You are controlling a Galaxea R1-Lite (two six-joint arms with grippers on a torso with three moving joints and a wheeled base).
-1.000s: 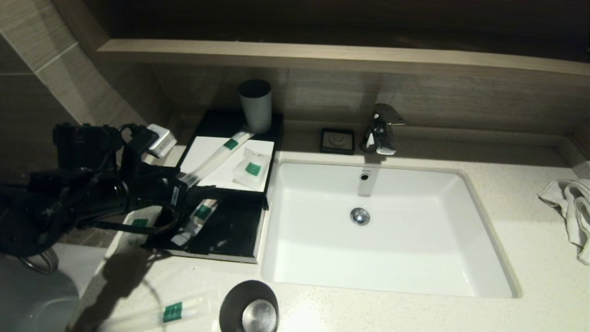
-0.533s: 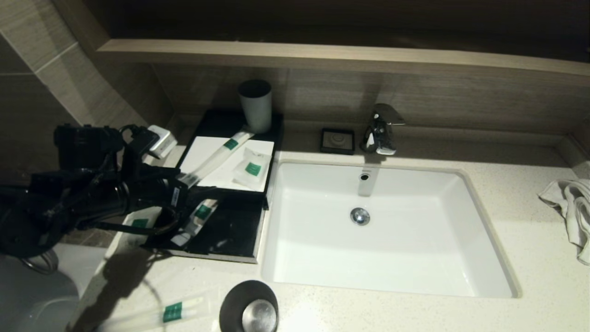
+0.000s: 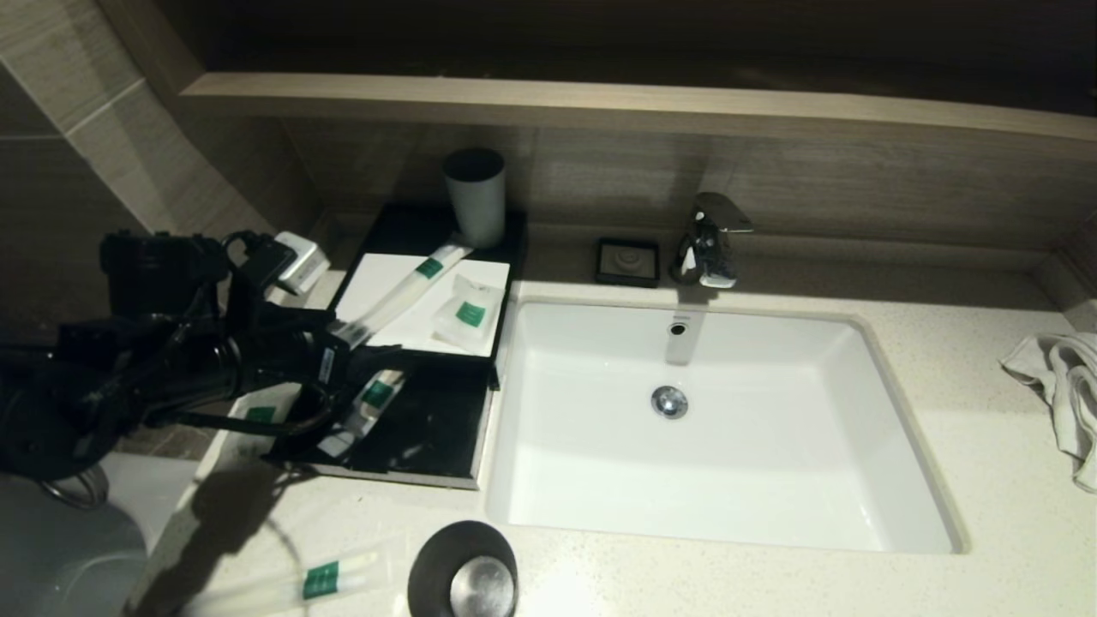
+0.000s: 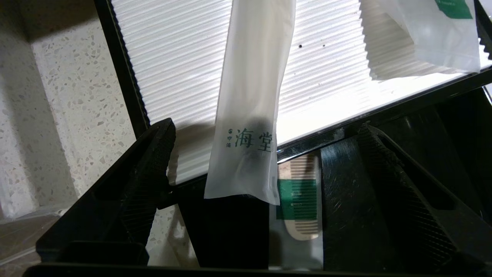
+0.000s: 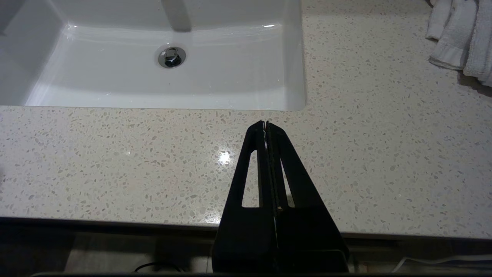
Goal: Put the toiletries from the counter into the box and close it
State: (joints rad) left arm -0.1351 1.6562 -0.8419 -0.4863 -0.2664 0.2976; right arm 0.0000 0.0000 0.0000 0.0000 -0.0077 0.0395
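The black box stands left of the sink, its front drawer pulled out. A long sachet and a small squarish sachet lie on its white top panel. A comb sachet lies in the drawer. My left gripper is open at the panel's front edge. In the left wrist view the left gripper has the long sachet's near end between its fingers, untouched, above the comb sachet. My right gripper is shut and empty over the counter.
Another small sachet lies left of the drawer under my left arm. A long sachet and a black cup sit at the counter's front. A grey cup stands on the box's back. Sink, tap, soap dish, towel.
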